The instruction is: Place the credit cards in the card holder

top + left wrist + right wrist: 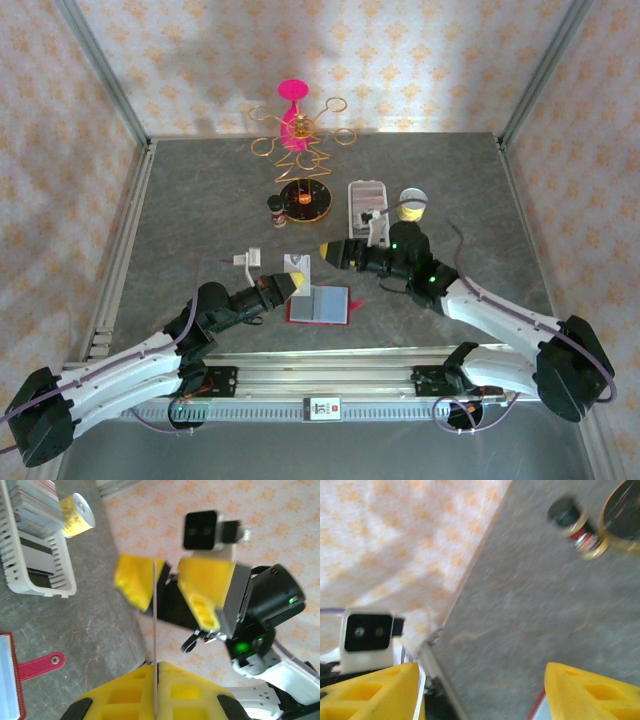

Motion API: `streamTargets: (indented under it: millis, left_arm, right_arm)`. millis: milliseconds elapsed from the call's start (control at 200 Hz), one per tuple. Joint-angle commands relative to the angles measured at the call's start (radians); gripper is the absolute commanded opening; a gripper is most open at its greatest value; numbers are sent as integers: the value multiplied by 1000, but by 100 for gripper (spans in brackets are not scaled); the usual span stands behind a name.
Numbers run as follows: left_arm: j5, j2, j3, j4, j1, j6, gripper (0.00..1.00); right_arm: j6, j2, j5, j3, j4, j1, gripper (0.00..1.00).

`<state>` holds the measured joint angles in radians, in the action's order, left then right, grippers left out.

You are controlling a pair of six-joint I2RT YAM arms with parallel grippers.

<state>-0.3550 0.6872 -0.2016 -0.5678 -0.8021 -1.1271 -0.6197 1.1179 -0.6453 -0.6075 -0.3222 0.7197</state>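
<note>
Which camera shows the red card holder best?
Top external: the card holder lies open, whole, between the arms. Left wrist catches its snap tab and an edge; right wrist, perhaps a red sliver.

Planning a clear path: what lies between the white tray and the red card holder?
In the top view, the right gripper, jaws open, hangs between tray and card holder.

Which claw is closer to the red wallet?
Left. The left gripper, holding a credit card, sits at the card holder's far-left corner; the right gripper hovers beyond its far edge.
</note>
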Motion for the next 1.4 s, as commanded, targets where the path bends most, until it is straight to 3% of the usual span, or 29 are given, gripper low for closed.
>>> streamTargets:
  millis: [0,125,400,716,781,931,1001,1066,1176,1396]
  left_arm:
    - [-39,8,-2,-119,4,-16,0]
    - [-57,17,-1,-182,2,-40,0]
    - [-68,17,-10,-200,-4,-53,0]
    - [-78,25,-12,-230,-7,-66,0]
    - [-79,29,-12,-232,-8,-66,0]
    - [-82,38,-10,-232,-8,-76,0]
    - [-79,37,-6,-221,-8,-76,11]
    - [-69,28,4,-192,-8,-75,35]
    - [2,-19,32,-48,-7,-56,52]
    - [207,-79,51,369,-3,-2,56]
  right_arm:
    - [-227,-40,-65,-8,-238,56,67]
    - [-236,-33,-52,-7,-239,93,64]
    - [-261,-31,-54,6,-290,121,42]
    - [-262,-34,-74,-2,-303,139,33]
    - [-261,-37,-74,-3,-304,141,27]
    - [-258,-45,-75,6,-305,144,0]
    - [-247,-54,-58,22,-285,144,0]
    - [-222,-72,-9,43,-224,144,0]
    - [-189,-101,111,107,-126,144,0]
    - [-174,-64,260,234,-99,143,0]
